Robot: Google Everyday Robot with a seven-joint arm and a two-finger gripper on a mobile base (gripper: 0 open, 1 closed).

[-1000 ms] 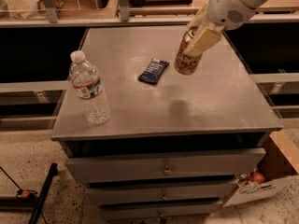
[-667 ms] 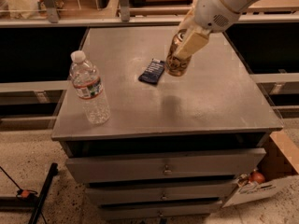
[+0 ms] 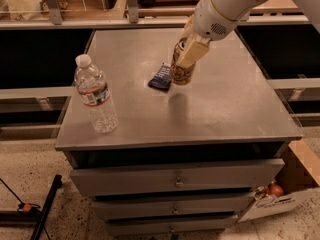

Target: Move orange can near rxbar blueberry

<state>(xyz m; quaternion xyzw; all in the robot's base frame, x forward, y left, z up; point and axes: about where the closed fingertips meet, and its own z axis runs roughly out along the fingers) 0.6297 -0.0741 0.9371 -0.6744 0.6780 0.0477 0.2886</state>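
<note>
The orange can (image 3: 182, 70) is slim and orange-tan with dark lettering. My gripper (image 3: 189, 51) is shut on it from above and holds it a little above the grey tabletop (image 3: 220, 109), with a shadow below it. The rxbar blueberry (image 3: 161, 78), a flat navy-blue bar, lies on the table just left of the can, almost touching it in the view. The arm (image 3: 225, 6) comes in from the upper right.
A clear plastic water bottle (image 3: 95, 95) stands upright near the table's front left. The table tops a grey drawer cabinet (image 3: 175, 181). A cardboard box (image 3: 280, 194) sits on the floor at right. Shelving runs behind the table.
My gripper has carried the orange can to the left and slightly down, from right of the bar to right beside it. The bottle and bar have not moved.
</note>
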